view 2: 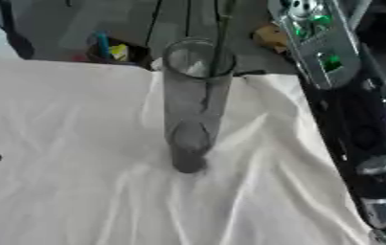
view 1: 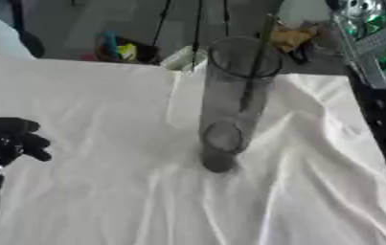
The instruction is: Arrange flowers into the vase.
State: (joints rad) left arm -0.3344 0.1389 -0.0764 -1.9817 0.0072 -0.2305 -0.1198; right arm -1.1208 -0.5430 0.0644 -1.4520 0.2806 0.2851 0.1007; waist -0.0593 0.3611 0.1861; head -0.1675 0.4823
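Left eye view: the tall glass vase [view 1: 233, 103] looks tippy and fragile; its stem [view 1: 259, 57] is best held low. The left hand [view 1: 11, 139] is open and holds nothing.

A black left hand [view 1: 10, 139] is showing stubby dark fingers, while the right arm [view 2: 346, 119] is gleaming in black and silver panels, with green lights glowing and round silver joints.

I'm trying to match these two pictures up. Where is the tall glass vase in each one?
Left eye view: the vase stands just right of the middle, upright on the white cloth.
Right eye view: the vase stands at the middle, slightly left.
Shared landmark: the dark green stem entering the vase's mouth from above shows in both views.
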